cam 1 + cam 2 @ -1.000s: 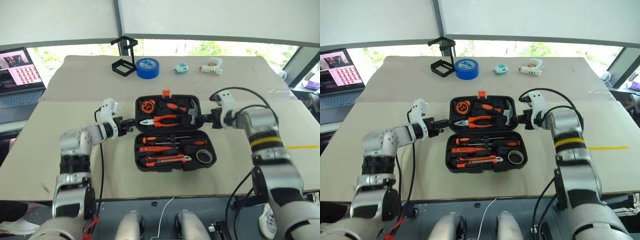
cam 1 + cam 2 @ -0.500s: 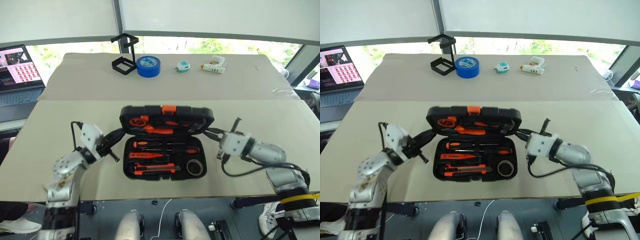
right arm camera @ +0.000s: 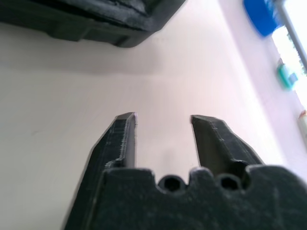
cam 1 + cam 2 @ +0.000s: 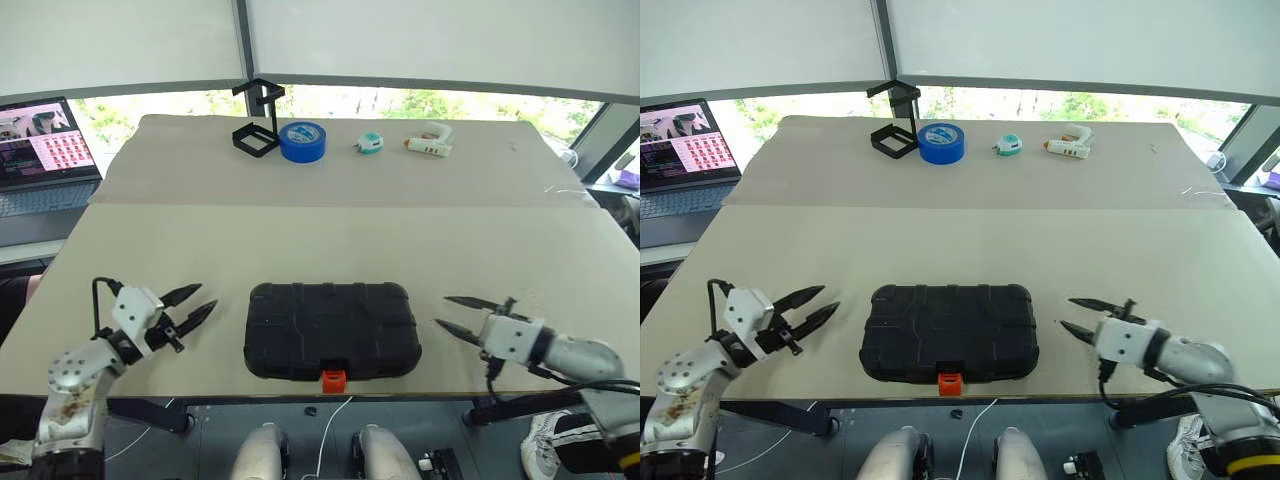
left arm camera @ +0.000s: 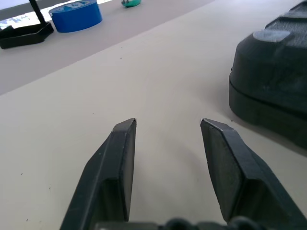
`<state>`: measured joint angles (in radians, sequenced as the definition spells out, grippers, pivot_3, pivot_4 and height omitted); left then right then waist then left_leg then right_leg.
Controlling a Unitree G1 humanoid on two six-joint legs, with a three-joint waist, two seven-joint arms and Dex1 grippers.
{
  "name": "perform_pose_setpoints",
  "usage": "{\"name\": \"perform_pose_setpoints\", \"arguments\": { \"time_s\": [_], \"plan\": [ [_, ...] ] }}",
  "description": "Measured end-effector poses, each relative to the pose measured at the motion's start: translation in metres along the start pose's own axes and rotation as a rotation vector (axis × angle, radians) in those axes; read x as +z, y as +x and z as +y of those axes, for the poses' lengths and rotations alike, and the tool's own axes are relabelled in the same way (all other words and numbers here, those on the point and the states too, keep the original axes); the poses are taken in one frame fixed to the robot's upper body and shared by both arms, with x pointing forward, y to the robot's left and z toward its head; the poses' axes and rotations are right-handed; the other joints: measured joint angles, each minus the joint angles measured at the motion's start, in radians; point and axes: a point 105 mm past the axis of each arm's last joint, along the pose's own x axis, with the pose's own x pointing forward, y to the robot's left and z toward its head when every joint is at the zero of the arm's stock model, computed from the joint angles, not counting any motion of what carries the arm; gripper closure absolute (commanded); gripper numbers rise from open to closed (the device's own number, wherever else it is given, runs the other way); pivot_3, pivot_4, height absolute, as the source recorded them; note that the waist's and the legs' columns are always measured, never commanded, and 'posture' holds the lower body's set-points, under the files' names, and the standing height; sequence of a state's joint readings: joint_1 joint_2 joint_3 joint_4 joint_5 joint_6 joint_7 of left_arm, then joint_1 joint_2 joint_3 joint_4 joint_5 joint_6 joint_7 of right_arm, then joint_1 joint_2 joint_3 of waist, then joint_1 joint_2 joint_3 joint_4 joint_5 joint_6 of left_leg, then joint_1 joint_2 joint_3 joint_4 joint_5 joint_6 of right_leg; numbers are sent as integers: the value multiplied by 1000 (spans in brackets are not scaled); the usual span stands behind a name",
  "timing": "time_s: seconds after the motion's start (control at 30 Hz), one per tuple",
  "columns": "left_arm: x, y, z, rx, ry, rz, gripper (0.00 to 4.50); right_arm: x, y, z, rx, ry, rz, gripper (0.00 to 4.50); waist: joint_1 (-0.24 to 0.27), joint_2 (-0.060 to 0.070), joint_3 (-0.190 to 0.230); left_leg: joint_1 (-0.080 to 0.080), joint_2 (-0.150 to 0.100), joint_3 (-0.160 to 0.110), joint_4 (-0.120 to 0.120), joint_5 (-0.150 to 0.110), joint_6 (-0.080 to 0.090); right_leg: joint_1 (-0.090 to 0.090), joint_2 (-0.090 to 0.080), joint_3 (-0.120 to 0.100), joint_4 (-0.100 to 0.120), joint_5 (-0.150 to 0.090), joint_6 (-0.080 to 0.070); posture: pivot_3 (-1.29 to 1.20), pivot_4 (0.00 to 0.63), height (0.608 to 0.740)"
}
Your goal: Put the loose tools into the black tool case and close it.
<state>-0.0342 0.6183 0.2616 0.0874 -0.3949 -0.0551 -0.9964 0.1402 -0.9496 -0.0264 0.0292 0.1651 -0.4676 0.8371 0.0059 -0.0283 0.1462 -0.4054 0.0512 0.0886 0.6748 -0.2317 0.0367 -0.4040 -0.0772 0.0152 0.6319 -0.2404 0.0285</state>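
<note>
The black tool case point(image 4: 332, 328) lies flat near the table's front edge, lid down, with its orange latch point(image 4: 333, 379) facing me. The loose tools are hidden from view. My left gripper point(image 4: 205, 296) hovers a short way left of the case, open and holding nothing, pointing toward it. In the left wrist view the left gripper point(image 5: 168, 122) stands over bare table, a corner of the case point(image 5: 268, 81) beside it. My right gripper point(image 4: 443, 310) sits just off the case's right end, also open and holding nothing. The right wrist view shows the case edge point(image 3: 110, 19) beyond its fingers.
Along the far edge stand a black wire-frame stand point(image 4: 255, 125), a blue tape roll point(image 4: 301, 141), a small teal tape measure point(image 4: 371, 144) and a white glue gun point(image 4: 428, 145). A laptop point(image 4: 45, 150) sits at the far left.
The case's lid has come down from open to shut, hiding the tools. Both arms have drawn back and outward from the case's sides, and both grippers have opened.
</note>
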Motion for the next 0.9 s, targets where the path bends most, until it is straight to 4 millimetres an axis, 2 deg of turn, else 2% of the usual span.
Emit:
{"name": "perform_pose_setpoints", "arguments": {
  "time_s": [0.03, 0.07, 0.13, 0.23, 0.33, 0.4, 0.53, 0.7, 0.8, 0.9],
  "plan": [
    [3, 5, 0, -26, -6, -5, 3656, 3, -2, 10, 48, 58, -11, 4070, 0, 0, 0, 0, 0, 0, 0, 0, 0, 0, 0, 0, 0, 0, 0, 0, 150, 740],
    [4, 9, 0, -45, -12, -4, 3979, 6, -3, 17, 86, 91, -17, 4331, 1, 0, 0, 0, 0, 0, 0, 0, 0, 0, 0, 0, 0, 0, 0, 0, 150, 740],
    [10, 23, 0, -106, -25, -1, 4469, 16, -7, 37, 202, 169, -24, 4500, 3, 0, 0, 0, 0, 0, 0, 0, 0, 0, 0, 0, 0, 0, 0, 0, 150, 740],
    [15, 40, 2, -178, -26, 22, 4469, 30, -7, 52, 311, 197, -34, 4500, 4, -1, 0, 0, -1, 0, 1, 0, 0, 0, 1, 0, 0, 0, 0, 0, 150, 740],
    [17, 62, 3, -257, 9, 67, 4469, 51, 2, 69, 402, 206, -79, 4500, 3, -1, -1, -1, -2, 1, 1, 0, 0, -1, 2, 0, 0, 0, 0, 0, 150, 740],
    [14, 71, 4, -284, 16, 105, 4469, 62, 14, 72, 416, 222, -111, 4500, 1, -2, 0, -2, -2, 0, 1, 0, 0, -2, 2, 0, 0, 0, 0, 0, 150, 740],
    [9, 80, 4, -330, 20, 154, 4469, 80, 37, 68, 403, 221, -145, 4500, 1, -2, 0, -4, -2, 0, 2, 0, 0, -3, 2, 0, 0, 0, 0, 0, 150, 740],
    [2, 81, 1, -354, 1, 191, 4469, 83, 59, 62, 375, 204, -142, 4500, 2, -4, 0, -5, -2, 0, 3, 0, 0, -3, 3, -1, 0, 0, 0, 0, 150, 740],
    [-3, 80, -4, -365, -22, 214, 4469, 80, 76, 36, 248, 193, -135, 4500, -4, -4, 0, -4, -2, 0, 4, 0, 0, -4, 3, 0, 2, 1, 0, 0, 150, 740],
    [-4, 76, -7, -361, -33, 214, 4469, 69, 82, 16, 170, 180, -96, 4500, -3, -4, 0, -5, -2, 0, 3, 0, 0, -4, 2, 0, 2, 1, 0, 0, 150, 740]
  ]
}}
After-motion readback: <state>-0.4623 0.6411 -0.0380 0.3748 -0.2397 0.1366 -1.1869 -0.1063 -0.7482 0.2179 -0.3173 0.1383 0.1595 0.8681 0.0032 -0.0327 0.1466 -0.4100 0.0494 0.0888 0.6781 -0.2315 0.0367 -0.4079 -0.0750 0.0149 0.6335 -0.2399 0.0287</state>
